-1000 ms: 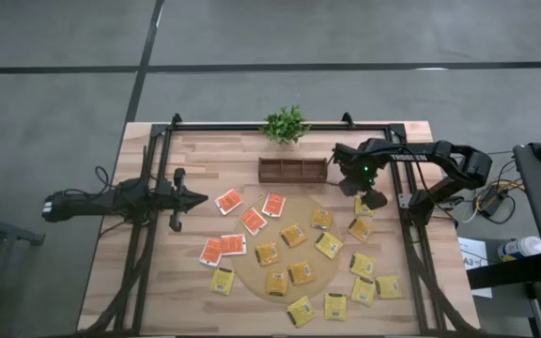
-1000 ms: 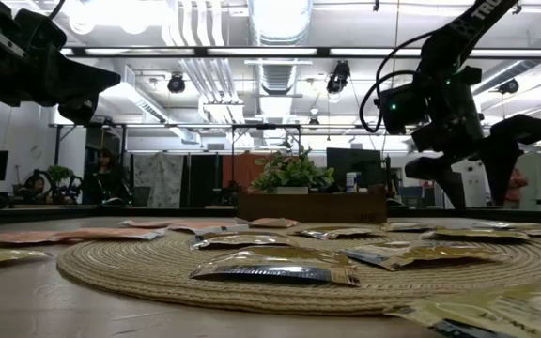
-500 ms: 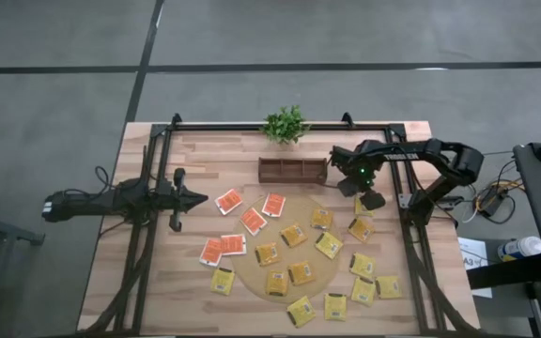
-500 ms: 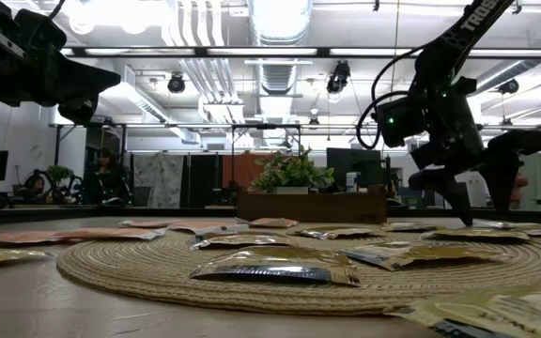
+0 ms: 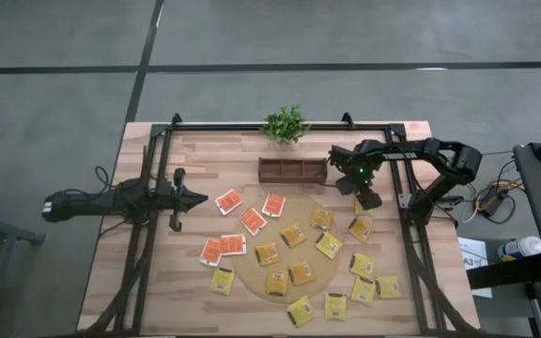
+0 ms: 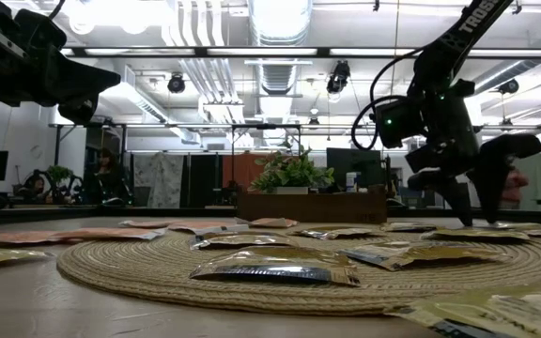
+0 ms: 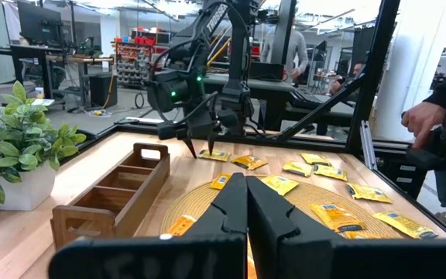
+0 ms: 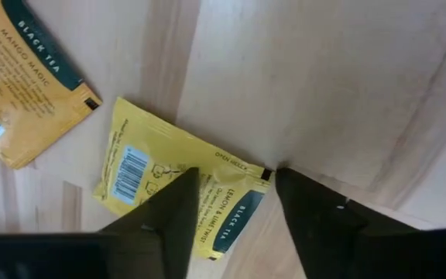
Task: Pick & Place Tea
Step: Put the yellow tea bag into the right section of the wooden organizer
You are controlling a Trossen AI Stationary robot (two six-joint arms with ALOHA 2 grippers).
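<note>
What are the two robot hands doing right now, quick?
Left hand: closed, holding nothing, waiting at the table's left side.
Right hand: open, its fingers straddling a yellow tea packet lying on the wood; not gripped yet.

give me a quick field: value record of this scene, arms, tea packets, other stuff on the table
right gripper: down at the table's far right, fingers astride one yellow packet, closing, not yet clamped
left gripper: shut, waiting over the table's left side, holding nothing
yellow packets: many, on and around the round mat, mostly right half
orange-red packets: five, left of the mat's centre
wooden tray: far middle, no packet visible in it
plant: at the far edge
</note>
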